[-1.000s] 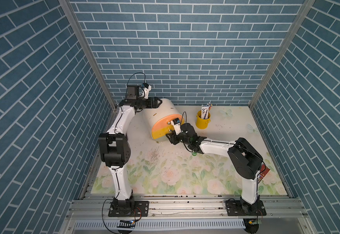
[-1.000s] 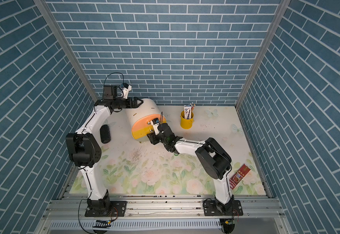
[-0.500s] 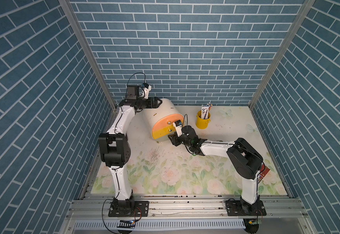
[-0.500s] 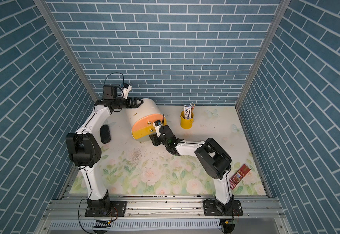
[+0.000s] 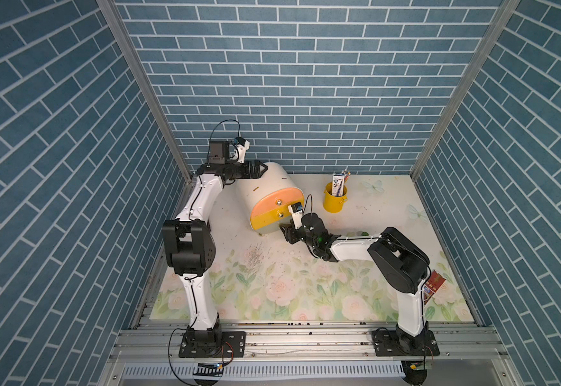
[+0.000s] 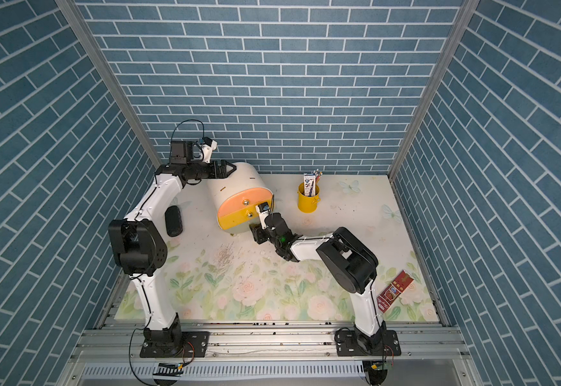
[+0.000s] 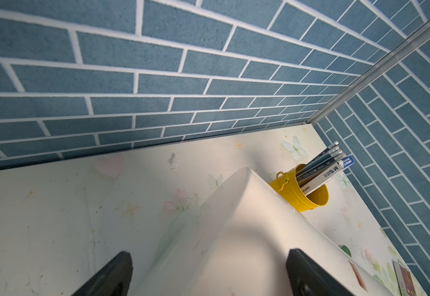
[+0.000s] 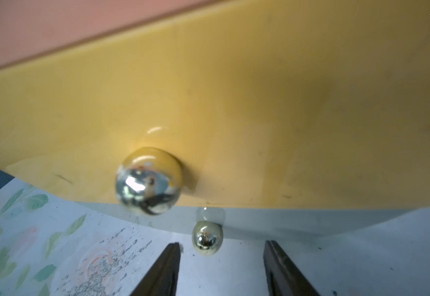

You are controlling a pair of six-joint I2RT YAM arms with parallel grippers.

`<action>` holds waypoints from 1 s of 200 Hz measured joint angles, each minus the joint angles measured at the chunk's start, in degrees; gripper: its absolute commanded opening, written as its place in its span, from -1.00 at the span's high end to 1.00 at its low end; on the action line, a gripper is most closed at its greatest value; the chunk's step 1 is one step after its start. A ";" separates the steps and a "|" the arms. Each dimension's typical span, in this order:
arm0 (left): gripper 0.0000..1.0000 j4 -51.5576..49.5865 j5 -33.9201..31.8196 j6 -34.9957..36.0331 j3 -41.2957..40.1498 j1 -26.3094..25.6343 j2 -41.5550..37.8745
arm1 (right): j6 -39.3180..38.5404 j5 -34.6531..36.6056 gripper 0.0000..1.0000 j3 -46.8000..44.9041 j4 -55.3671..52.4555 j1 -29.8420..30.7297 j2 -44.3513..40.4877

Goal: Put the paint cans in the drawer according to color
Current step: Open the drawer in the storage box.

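Blue brick-patterned walls are boxing in a flower-printed mat (image 5: 272, 294), and toward the back of it the drawer cabinet (image 5: 272, 187) is sitting with its three fronts turned toward the arms: peach front (image 5: 277, 200) on top, yellow front (image 5: 267, 219) in the middle, grey front (image 5: 267, 229) at the bottom. All three are looking shut and flush in both top views. A green paint can is showing on the mat to the right of the cabinet, partly hidden by the right arm, so the sorting is not finished yet, and nothing is revealing what each drawer is holding or whether the colours are matching. The left gripper (image 5: 260, 169) is reaching to the cabinet's rounded upper back edge with its jaws spread wide and nothing pinched between them; it seems to be steadying the cabinet, but whether it is actually touching is not clear. The right gripper (image 8: 221, 243) is hovering low in front of the grey front, its jaws standing apart and empty, with the grey front's knob (image 8: 207, 238) lying just ahead of the fingertips and nearer one of them; the yellow front's knob (image 8: 148, 180) is sitting above it. What seems to be remaining is to open a drawer and put the green can in it. A yellow bucket (image 5: 335, 200) of pencils, a red packet (image 6: 394, 290) and a dark oblong object (image 6: 173, 220) are lying well apart from the cabinet.
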 measured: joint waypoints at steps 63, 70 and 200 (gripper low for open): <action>-0.96 -0.85 -0.02 0.00 0.50 0.02 0.09 | 0.07 0.83 -0.12 -0.04 3.72 0.76 3.56; -0.96 -0.85 -0.02 0.00 0.50 0.04 0.09 | 0.26 0.87 -0.12 0.00 4.00 0.79 3.89; -0.96 -0.87 0.00 -0.02 0.50 0.04 0.09 | 2.56 1.46 0.13 1.55 5.68 1.16 5.22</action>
